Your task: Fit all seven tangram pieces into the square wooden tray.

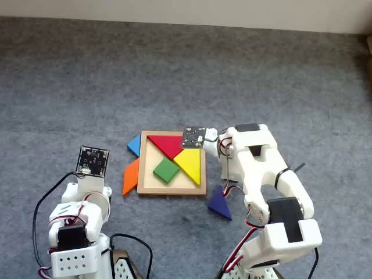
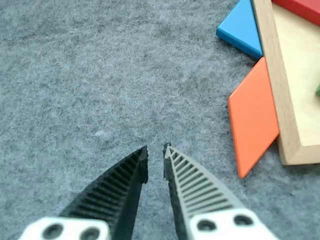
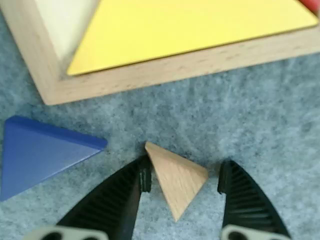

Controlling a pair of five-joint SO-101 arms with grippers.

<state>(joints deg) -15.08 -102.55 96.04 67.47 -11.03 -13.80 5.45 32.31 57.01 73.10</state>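
Observation:
The square wooden tray (image 1: 142, 174) holds a red triangle (image 1: 165, 144), a yellow triangle (image 1: 190, 163) and a green square (image 1: 166, 170). Left of it on the carpet lie a light blue triangle (image 1: 135, 145) and an orange parallelogram (image 1: 131, 176). A dark blue triangle (image 1: 220, 202) lies off the tray's near right corner. My right gripper (image 3: 185, 174) is open astride a small plain wooden triangle (image 3: 177, 182), just outside the tray rim (image 3: 175, 67) and beside the dark blue triangle (image 3: 40, 155). My left gripper (image 2: 155, 149) hangs slightly open and empty over bare carpet, apart from the orange parallelogram (image 2: 252, 117).
Grey carpet covers the table. The right arm (image 1: 258, 168) leans over the tray's right side. The left arm (image 1: 87, 197) stands at the near left. Part of the tray floor (image 1: 154, 183) is bare along its near and left sides.

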